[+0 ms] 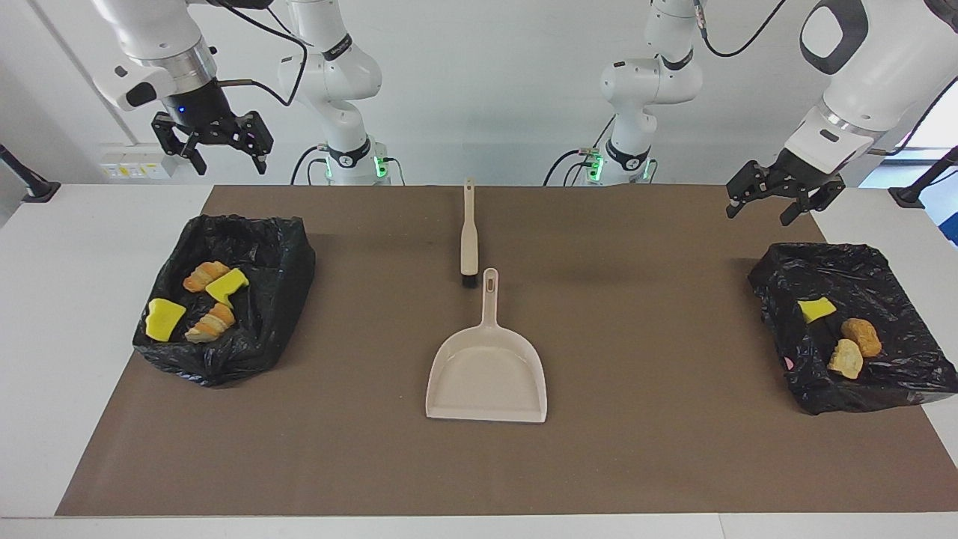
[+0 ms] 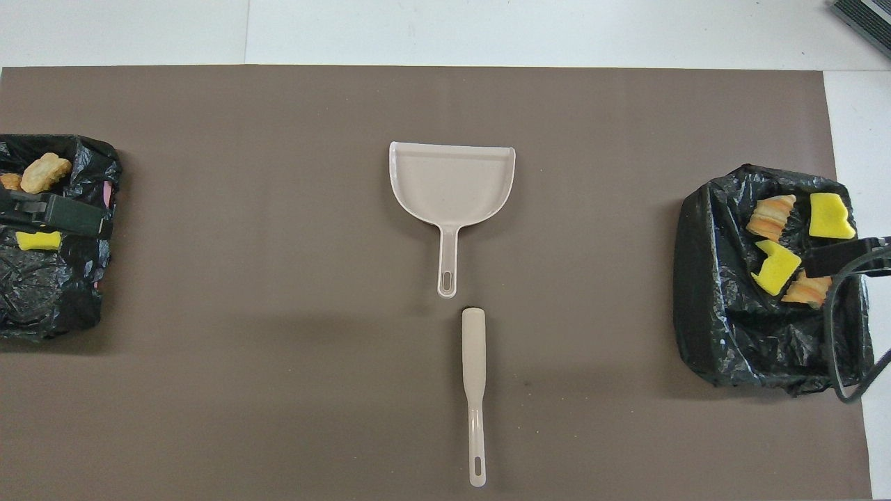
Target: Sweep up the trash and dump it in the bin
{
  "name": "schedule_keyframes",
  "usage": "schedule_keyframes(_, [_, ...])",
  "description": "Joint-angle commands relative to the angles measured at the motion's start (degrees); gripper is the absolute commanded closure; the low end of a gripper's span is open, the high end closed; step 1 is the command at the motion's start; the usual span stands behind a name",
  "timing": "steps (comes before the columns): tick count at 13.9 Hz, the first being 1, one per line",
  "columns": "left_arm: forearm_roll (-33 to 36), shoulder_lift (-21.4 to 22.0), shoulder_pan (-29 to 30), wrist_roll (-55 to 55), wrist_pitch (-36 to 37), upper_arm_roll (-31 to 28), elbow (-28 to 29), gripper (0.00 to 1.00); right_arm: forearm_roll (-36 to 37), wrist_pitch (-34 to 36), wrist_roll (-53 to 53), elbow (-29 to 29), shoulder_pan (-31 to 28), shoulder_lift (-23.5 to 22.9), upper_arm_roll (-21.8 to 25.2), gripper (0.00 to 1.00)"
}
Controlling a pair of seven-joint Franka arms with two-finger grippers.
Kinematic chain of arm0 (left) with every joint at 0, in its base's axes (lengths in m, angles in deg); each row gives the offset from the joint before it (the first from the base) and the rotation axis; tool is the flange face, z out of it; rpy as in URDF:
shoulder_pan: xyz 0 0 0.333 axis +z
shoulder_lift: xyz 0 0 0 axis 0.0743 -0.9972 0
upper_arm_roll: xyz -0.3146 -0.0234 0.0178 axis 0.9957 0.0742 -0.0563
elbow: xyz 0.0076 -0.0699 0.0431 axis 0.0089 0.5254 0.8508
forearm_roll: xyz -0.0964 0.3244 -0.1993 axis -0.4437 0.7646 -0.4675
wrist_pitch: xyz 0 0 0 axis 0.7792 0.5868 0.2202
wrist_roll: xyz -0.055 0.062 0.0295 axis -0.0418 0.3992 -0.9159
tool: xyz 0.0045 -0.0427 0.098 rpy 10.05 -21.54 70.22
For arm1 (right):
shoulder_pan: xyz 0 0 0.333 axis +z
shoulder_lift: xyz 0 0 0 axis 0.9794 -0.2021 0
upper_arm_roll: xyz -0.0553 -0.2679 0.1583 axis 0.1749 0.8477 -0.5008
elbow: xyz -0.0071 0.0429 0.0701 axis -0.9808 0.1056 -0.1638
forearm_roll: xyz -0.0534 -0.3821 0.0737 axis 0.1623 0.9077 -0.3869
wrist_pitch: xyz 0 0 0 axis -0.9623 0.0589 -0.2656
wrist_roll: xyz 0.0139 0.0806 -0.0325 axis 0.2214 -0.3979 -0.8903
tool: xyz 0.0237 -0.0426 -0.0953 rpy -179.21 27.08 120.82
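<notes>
Nearest the robots, you see the beige plastic brush (image 1: 468, 228) flat on the brown mat (image 1: 636, 449), its handle pointing at the arm bases and its dark bristles just short of the dustpan's handle tip. Neither gripper touches it.

Next out, mid-table: the beige plastic dustpan (image 1: 486, 370), flat, empty, mouth facing away from the robots.

Level with the pan, one bin at each end. The black bag-lined bin at the right arm's end (image 1: 224, 299) holds four pieces of the trash (image 1: 203, 303): two yellow sponge chunks and two orange-tan bread-like lumps. The black bag-lined bin at the left arm's end (image 1: 853, 329) holds three pieces: a yellow sponge chunk (image 1: 816, 308) and two tan lumps (image 1: 853, 348). You will find no loose piece on the mat in either view.

Grippers, both raised:
- Right gripper (image 1: 221, 150): jaws spread, nothing between them, above the table edge at its own end, by its bin.
- Left gripper (image 1: 771, 198): jaws spread, carrying nothing, above the mat's edge near its bin; from overhead it overlaps the bin.

Judgement: all seven pieces sit in bins, so the sweep-and-dump looks complete. Tools are set down, arms look clear of the work. Nothing seems left beyond parking the arms; you cannot tell whether anything lies hidden under the bag folds.
</notes>
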Motion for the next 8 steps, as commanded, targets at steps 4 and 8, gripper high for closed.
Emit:
schedule_keyframes(4, [2.2, 0.8, -0.4, -0.8, 4.4, 0.3, -3.4, 0.00, -0.2, 0.9, -2.3, 0.7, -0.7, 0.9, -0.2, 0.00])
schedule_keyframes(8, [2.1, 0.9, -0.5, -0.8, 4.3, 0.3, -3.2, 0.00, -0.2, 0.9, -2.3, 0.8, -0.7, 1.0, -0.1, 0.00])
